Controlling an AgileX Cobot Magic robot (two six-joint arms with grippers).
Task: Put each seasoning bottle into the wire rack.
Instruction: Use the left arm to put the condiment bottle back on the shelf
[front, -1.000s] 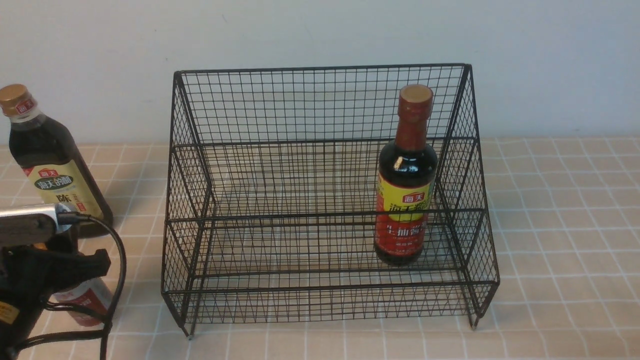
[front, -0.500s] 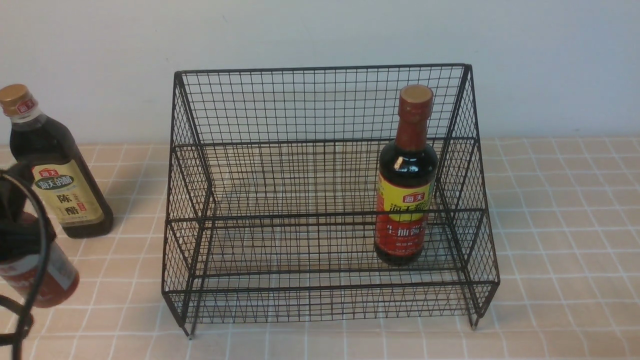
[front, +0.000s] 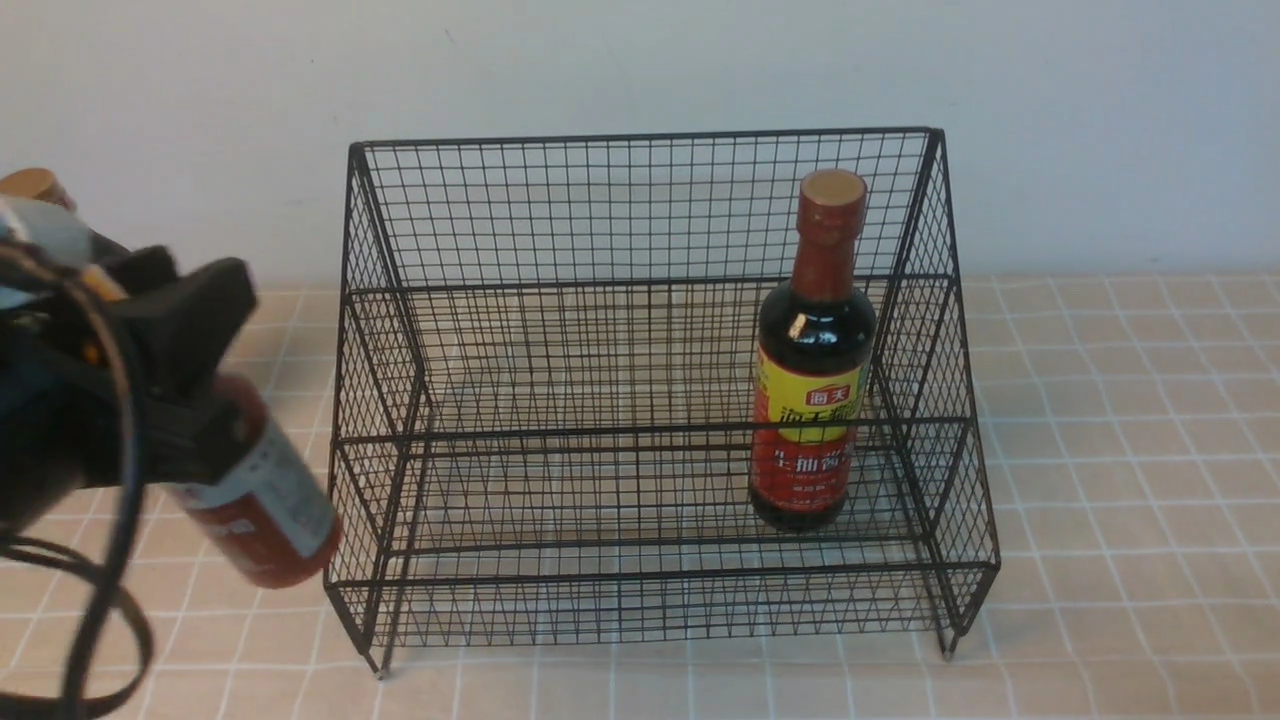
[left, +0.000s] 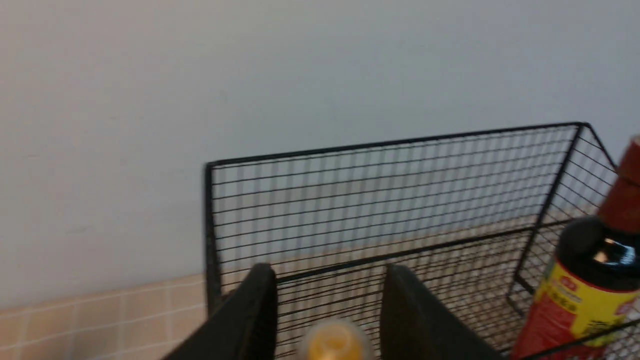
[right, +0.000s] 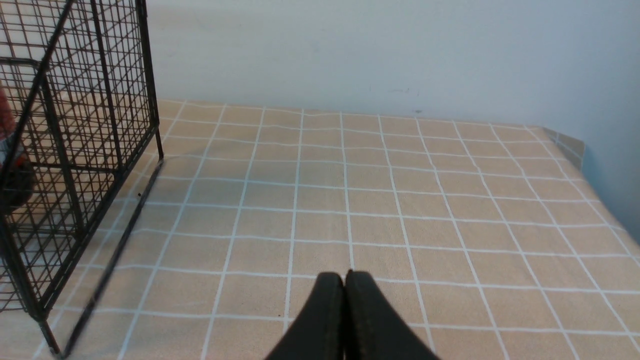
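The small red sauce bottle (front: 262, 505) hung tilted in the left gripper (left: 330, 300), whose black fingers (front: 205, 300) pinched it near the neck, its base pointing toward 5 o'clock. In the left wrist view its yellow nozzle cap (left: 335, 345) sat between the two fingers. The bottle's base lay just outside the wire rack (front: 640, 280), at about 8 o'clock from the rack's centre, close to the left front corner; whether it touched the wire could not be told.

The rack stood open at top and front. On its lower tier, toward 3 o'clock, the tall dark bottle with the red neck (front: 812, 400) stood upright near the right wall, with free shelf stretching from it toward 9 o'clock. Behind the left arm, at 10 o'clock, only the gold cap (front: 35, 182) of the third bottle showed.

The right gripper (right: 344, 280) hovered over the tiled table (right: 400, 200) beyond the rack's right side, fingers pressed together.
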